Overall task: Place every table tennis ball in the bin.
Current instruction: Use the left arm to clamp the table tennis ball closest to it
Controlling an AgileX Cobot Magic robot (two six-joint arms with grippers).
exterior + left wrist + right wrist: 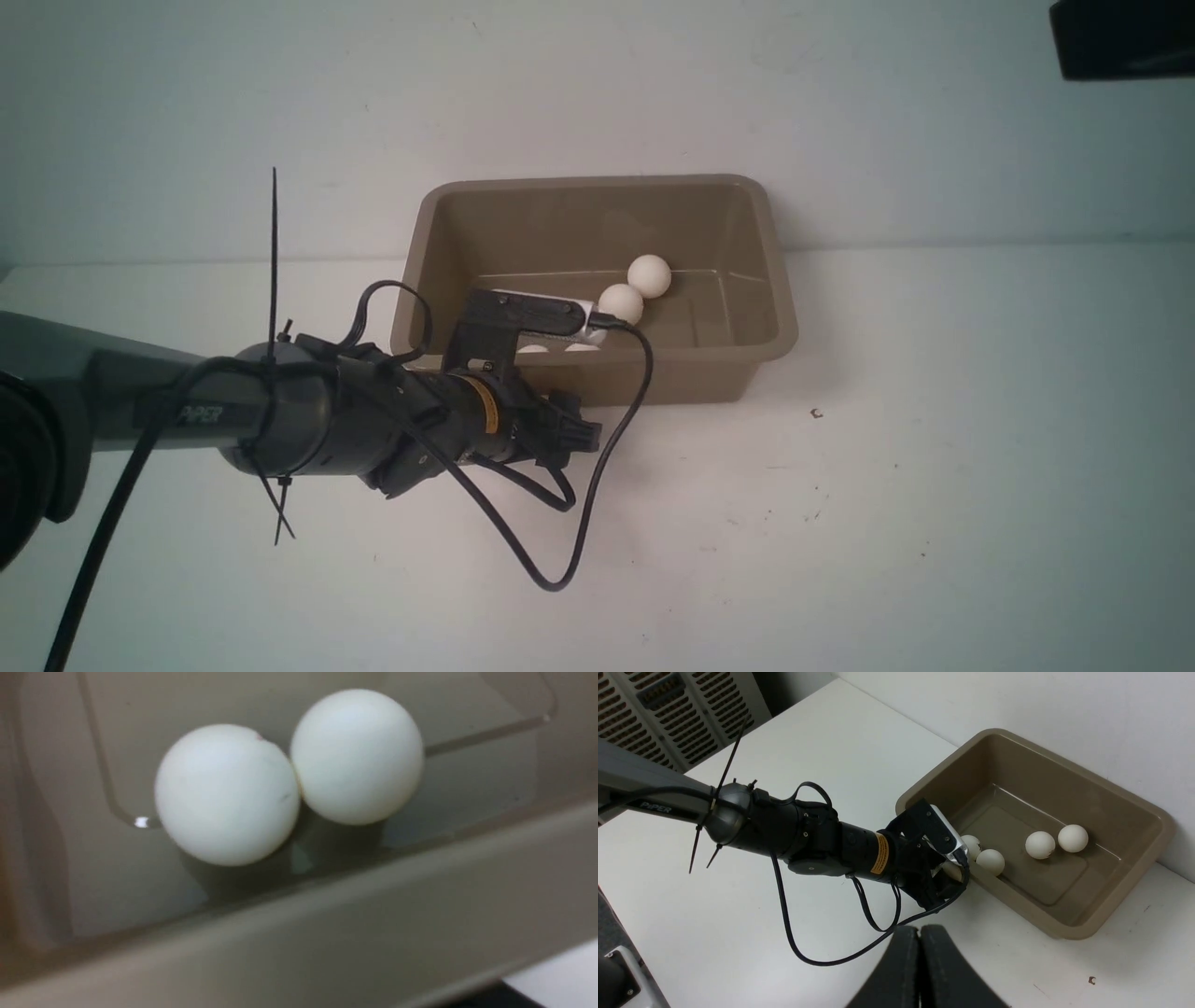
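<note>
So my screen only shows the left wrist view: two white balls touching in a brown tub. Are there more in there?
Observer: Yes, two more table tennis balls lie close together farther along the bin.
Operator: What is the other arm up to?
Observer: Its right gripper is shut and empty, above the table.
Operator: And the arm carrying my camera?
Observer: Its left gripper hangs at the bin's corner.

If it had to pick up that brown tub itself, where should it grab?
Probably the flat flared rim of the bin at its right end, coming down from above, one pincer finger inside the wall, one outside. The tub looks too wide to span, and that end is clear of the table tennis balls.
</note>
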